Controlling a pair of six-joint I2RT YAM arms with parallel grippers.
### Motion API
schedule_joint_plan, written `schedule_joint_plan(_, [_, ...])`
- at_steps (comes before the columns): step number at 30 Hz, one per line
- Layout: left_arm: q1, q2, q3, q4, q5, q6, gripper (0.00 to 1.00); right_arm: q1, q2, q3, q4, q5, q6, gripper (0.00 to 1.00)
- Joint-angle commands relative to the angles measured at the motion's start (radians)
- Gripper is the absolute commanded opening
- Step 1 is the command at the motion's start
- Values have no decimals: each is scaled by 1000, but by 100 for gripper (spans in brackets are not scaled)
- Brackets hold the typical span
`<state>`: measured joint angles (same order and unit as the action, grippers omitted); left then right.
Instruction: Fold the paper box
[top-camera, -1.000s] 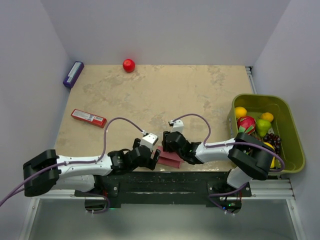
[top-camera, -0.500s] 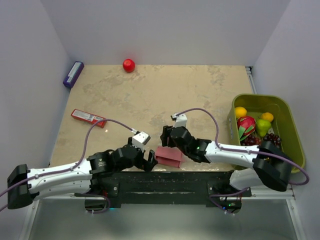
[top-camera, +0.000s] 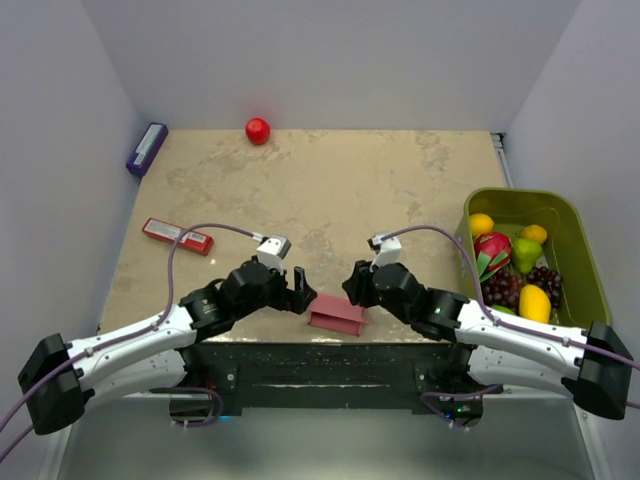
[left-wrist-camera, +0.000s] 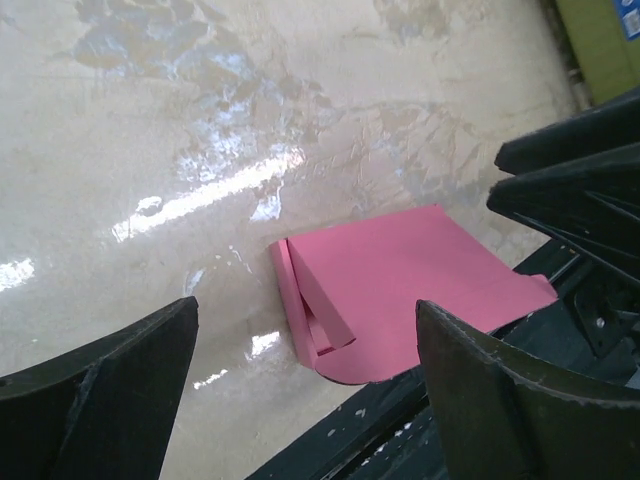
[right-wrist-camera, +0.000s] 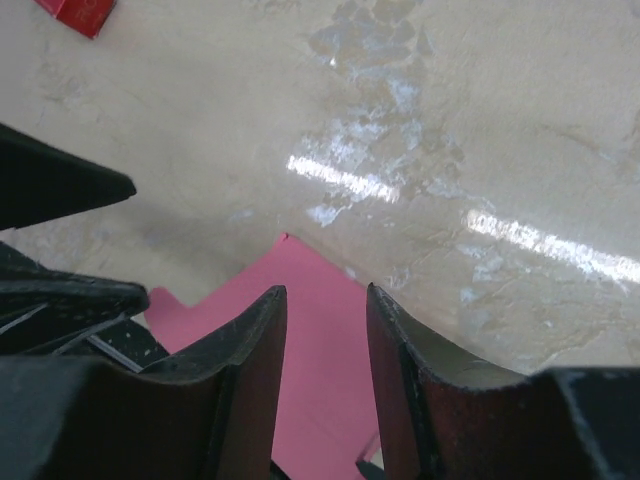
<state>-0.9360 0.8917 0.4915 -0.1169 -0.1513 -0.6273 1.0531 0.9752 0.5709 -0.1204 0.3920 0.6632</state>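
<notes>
Paper box part-folded, both claws off it.
It lies at the near edge of the table, one side wall creased up (the rest looks flat, so most folds probably remain). Left gripper is spread wide and right gripper is narrowly parted, both empty.

A beige marbled table carried a red ball at its far edge, a purple packet at the far left corner and a narrow red bar packet on the left side. A green bin stood on the right, holding fruit (an orange, a green pear, dark grapes and a yellow fruit among them).
</notes>
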Motion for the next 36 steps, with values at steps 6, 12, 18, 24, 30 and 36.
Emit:
schedule_joint_plan(6, [11, 98, -22, 194, 81, -3, 93, 94, 0, -42, -55, -82, 87, 35])
schedule_joint_plan(12, [11, 113, -96, 235, 111, -29, 90, 123, 19, -46, -59, -62, 110, 35])
schedule_joint_plan(18, [11, 138, -155, 269, 131, -38, 75, 128, 36, -65, -70, -47, 118, 34])
schedule_joint_plan(24, [11, 147, -195, 312, 147, -51, 71, 140, 40, -92, -48, -50, 142, 33])
schedule_joint_plan(30, [11, 136, -205, 319, 142, -58, 73, 146, 37, -106, -71, -19, 154, 33])
schedule_joint_plan(36, [11, 113, -211, 315, 133, -75, 77, 145, -18, -118, -101, 5, 170, 34])
